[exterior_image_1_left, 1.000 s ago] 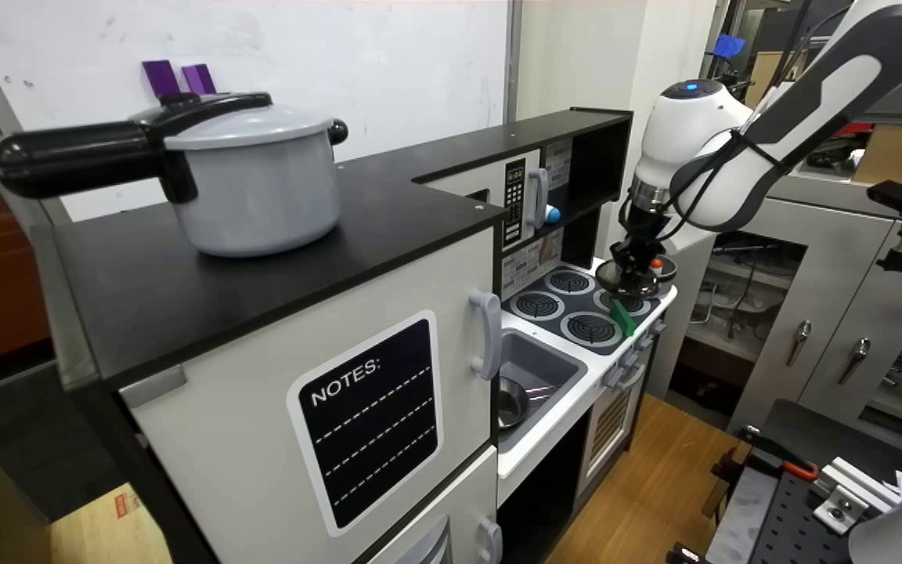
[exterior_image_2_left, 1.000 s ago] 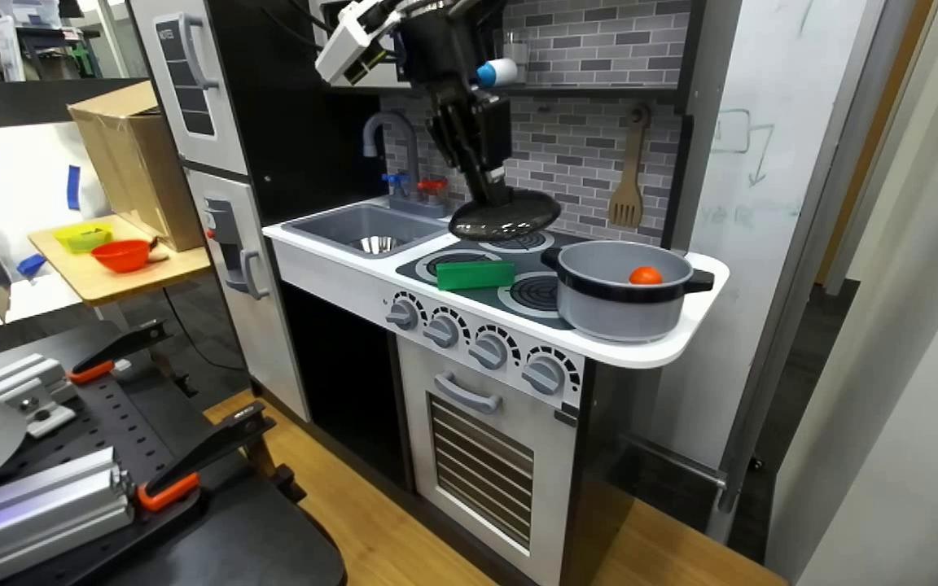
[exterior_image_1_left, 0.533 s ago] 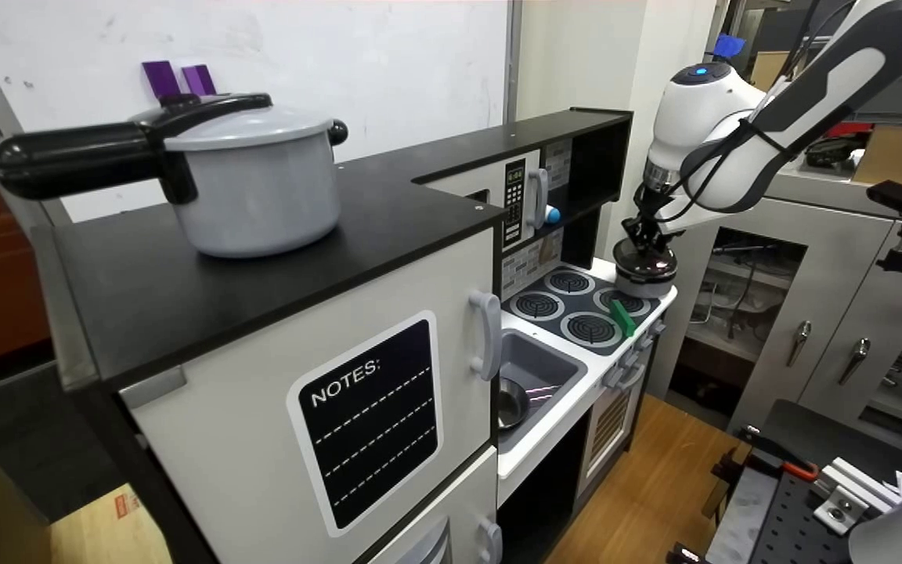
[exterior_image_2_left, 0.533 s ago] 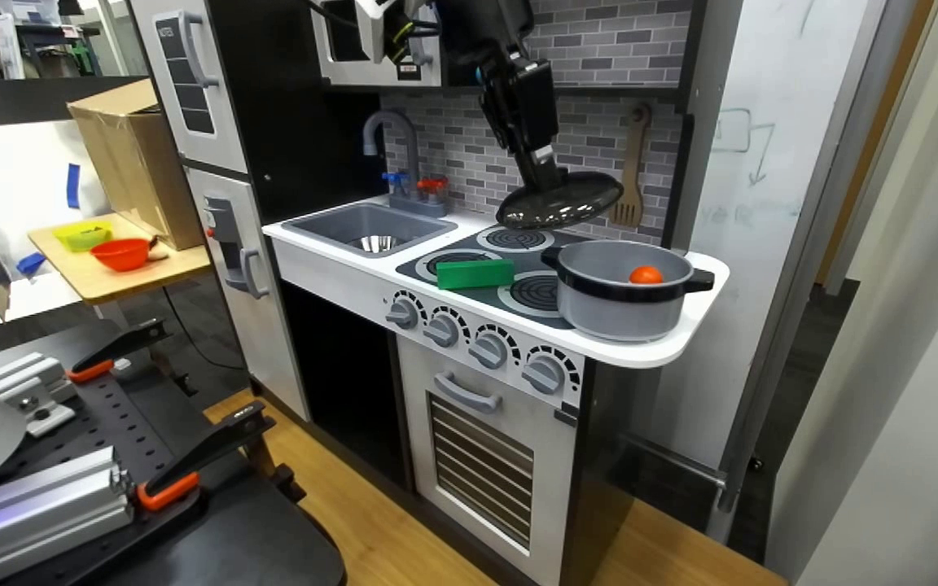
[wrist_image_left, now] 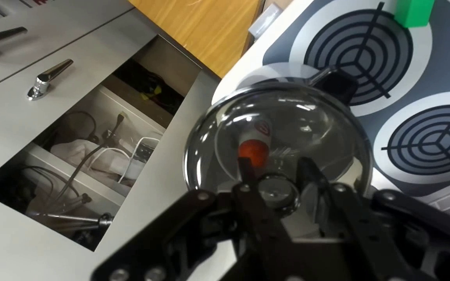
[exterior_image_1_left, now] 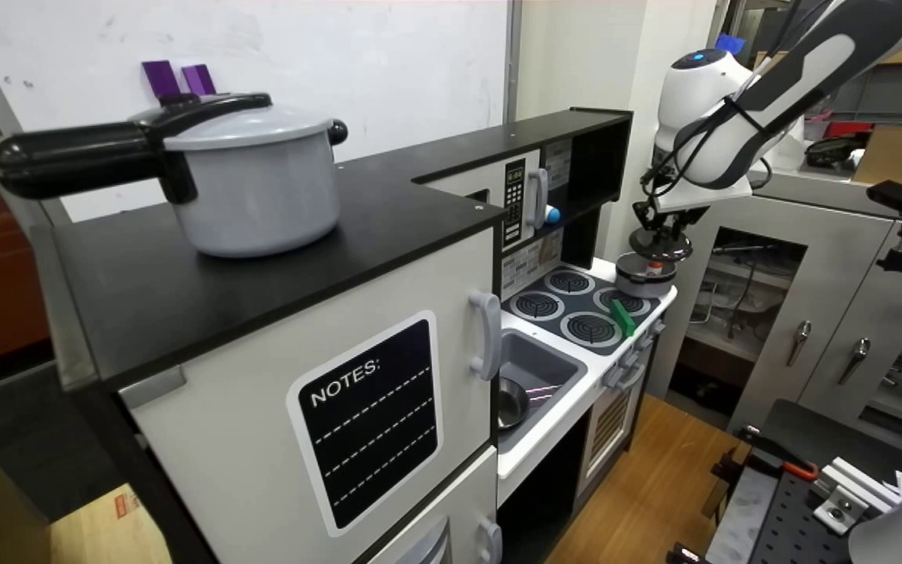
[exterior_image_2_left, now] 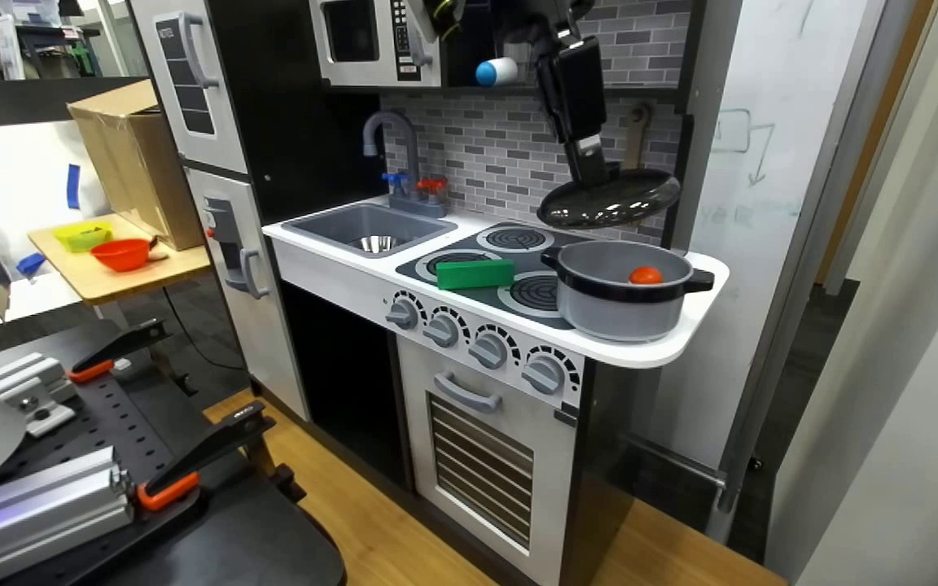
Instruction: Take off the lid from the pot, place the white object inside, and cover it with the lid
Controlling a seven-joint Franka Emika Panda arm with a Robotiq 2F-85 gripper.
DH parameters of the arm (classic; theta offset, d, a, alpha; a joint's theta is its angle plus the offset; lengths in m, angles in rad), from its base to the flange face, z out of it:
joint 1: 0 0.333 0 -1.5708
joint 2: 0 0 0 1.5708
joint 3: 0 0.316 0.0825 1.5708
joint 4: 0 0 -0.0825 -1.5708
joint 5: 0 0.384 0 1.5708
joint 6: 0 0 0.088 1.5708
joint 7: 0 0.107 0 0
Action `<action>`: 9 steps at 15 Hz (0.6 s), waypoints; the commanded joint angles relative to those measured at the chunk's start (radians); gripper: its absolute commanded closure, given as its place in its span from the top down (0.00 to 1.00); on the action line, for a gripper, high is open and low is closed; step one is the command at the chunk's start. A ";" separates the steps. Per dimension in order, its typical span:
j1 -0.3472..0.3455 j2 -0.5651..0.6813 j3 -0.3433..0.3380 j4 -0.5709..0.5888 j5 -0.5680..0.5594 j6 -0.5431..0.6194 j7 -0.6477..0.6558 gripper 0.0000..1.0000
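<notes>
At the end of the counter point(exterior_image_2_left: 650, 356), the pot point(exterior_image_2_left: 617, 313) is sitting uncovered, and the white robot arm point(exterior_image_1_left: 698, 117) is leaning over it. The end effector point(wrist_image_left: 275, 171) is grasping the see-through lid point(exterior_image_2_left: 609, 199) by its knob point(wrist_image_left: 276, 189), and the lid is hovering just above the pot, clear of it. The white object point(exterior_image_2_left: 646, 275) is resting inside the pot; its orange end is showing in both exterior views, and its pale body is showing through the lid in the wrist view. I'm not able to tell whether it is lying or leaning.

Near the pot, on the side toward the sink point(exterior_image_2_left: 363, 216), a green block point(exterior_image_2_left: 475, 275) is lying on the stovetop point(exterior_image_1_left: 579, 303). Farther from the pot, a metal dish point(exterior_image_2_left: 378, 242) is sitting inside that sink. Behind the pot, a wooden spatula point(exterior_image_2_left: 637, 134) is hanging, partly hidden by the lid. Well apart from the pot, a grey pressure cooker point(exterior_image_1_left: 259, 188) is standing on the fridge point(exterior_image_1_left: 216, 423).
</notes>
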 commanded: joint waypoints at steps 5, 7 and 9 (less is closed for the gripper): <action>0.027 0.076 0.003 0.061 0.174 -0.035 -0.074 0.08; 0.035 0.094 -0.002 0.067 0.189 -0.038 -0.075 0.08; 0.036 0.108 -0.009 0.077 0.192 -0.040 -0.072 0.08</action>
